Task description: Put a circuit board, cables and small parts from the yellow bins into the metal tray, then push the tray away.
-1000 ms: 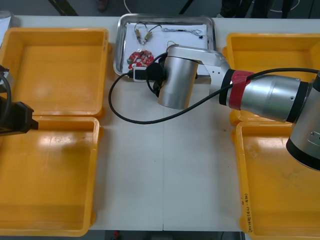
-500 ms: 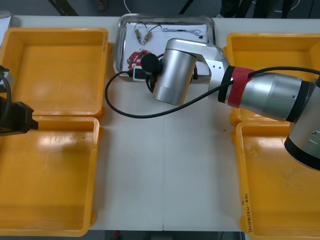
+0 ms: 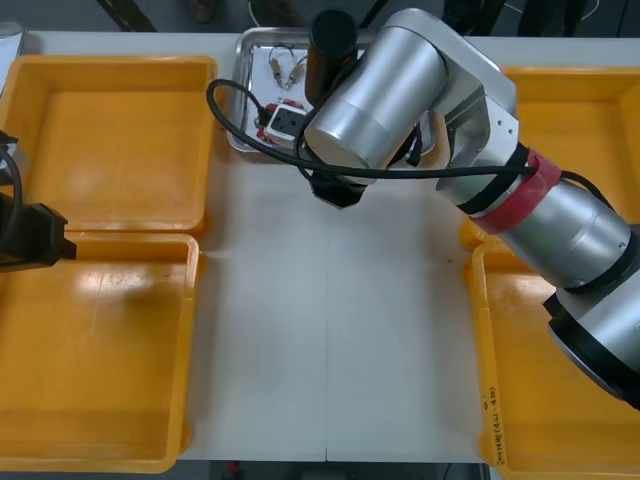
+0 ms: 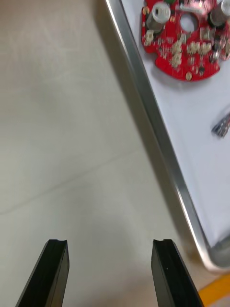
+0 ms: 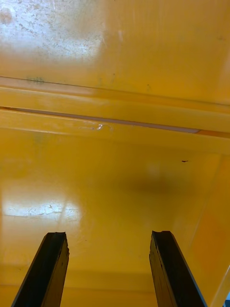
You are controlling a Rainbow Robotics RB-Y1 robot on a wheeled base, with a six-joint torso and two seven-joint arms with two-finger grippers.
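The metal tray (image 3: 240,95), white inside, stands at the table's far middle. In it lie a round red circuit board (image 4: 182,41), cables (image 3: 286,66) and a small metal part (image 4: 221,125). My right arm (image 3: 385,90) reaches over the tray's near half and hides much of it. My right gripper (image 4: 109,245) is open over bare table, just outside the tray's rim (image 4: 158,129), with the board ahead of its fingers. At the table's left edge, my left gripper (image 5: 109,236) hangs open above a yellow bin (image 5: 115,182), holding nothing.
Two yellow bins stand on the left (image 3: 110,140) (image 3: 95,350) and two on the right (image 3: 590,95) (image 3: 545,390). A black lead (image 3: 225,110) loops from the right wrist across the tray's near left corner. Bare table (image 3: 330,330) lies between the bins.
My right arm has lifted and swung toward the far side, now looming over the tray. The tray, its contents and the left arm have stayed put.
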